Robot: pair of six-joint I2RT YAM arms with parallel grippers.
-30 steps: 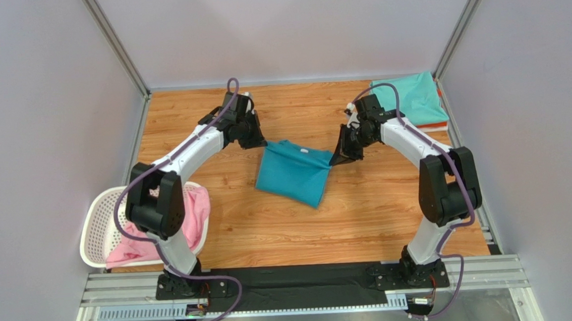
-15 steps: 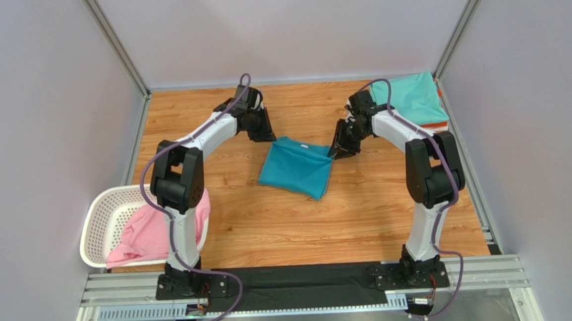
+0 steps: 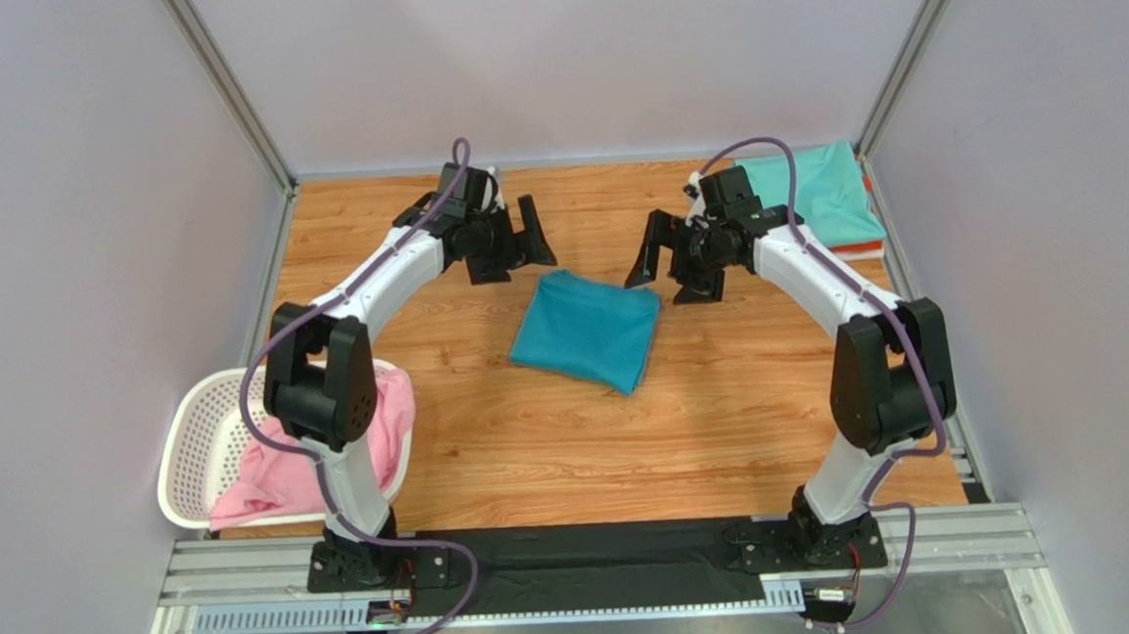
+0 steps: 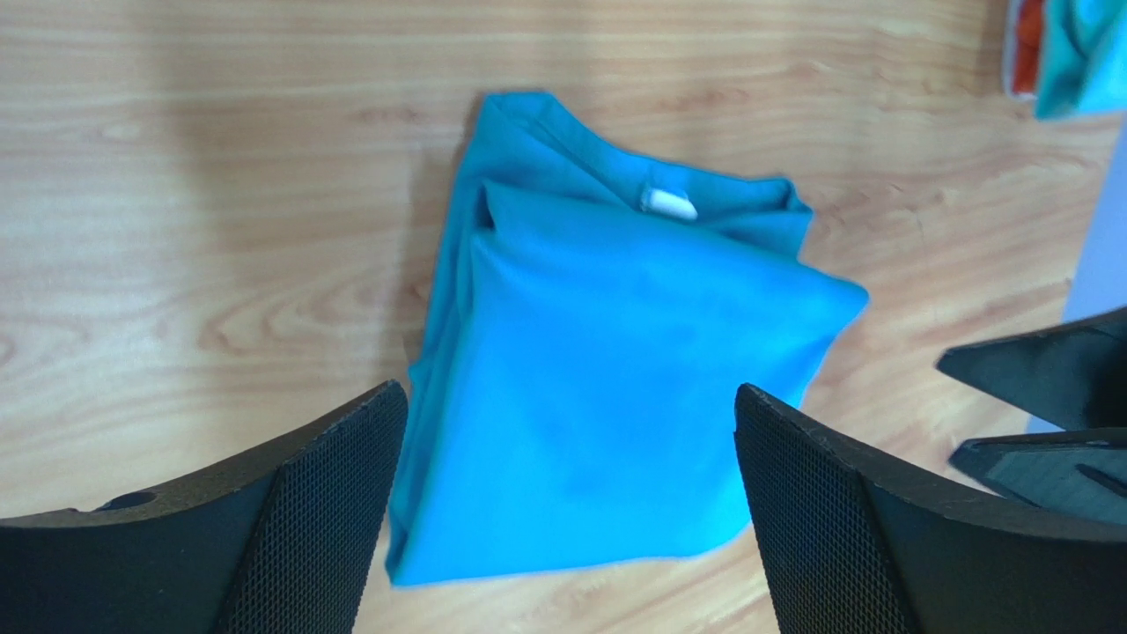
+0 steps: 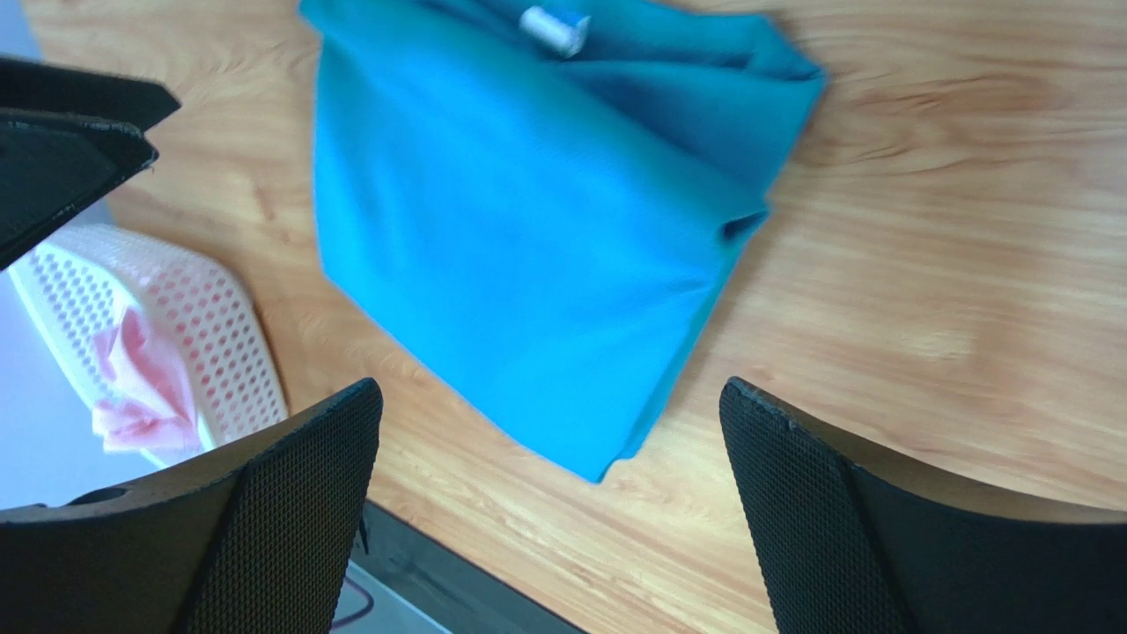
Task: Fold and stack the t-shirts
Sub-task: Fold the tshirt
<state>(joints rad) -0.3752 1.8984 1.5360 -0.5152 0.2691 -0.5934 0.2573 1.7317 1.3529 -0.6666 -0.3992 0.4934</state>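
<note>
The deep teal t-shirt (image 3: pixel 586 331) lies folded in a rough square on the wooden table, its white neck label (image 4: pixel 668 204) showing at the far edge. My left gripper (image 3: pixel 528 246) hangs open above its far left corner and holds nothing. My right gripper (image 3: pixel 671 272) hangs open above its far right corner, also with nothing in it. In the left wrist view the teal t-shirt (image 4: pixel 622 396) fills the space between the wide fingers (image 4: pixel 331 502). A mint t-shirt (image 3: pixel 821 191) lies folded on an orange one (image 3: pixel 858 251) at the back right. A pink t-shirt (image 3: pixel 293 466) hangs out of the basket.
The white lattice basket (image 3: pixel 195 443) sits at the table's near left edge. Grey walls close in the table on the left, right and back. Bare wood stretches from the teal t-shirt to the arm bases.
Both grippers went from shut on the teal t-shirt's far corners to wide open. The t-shirt now lies flat, released.
</note>
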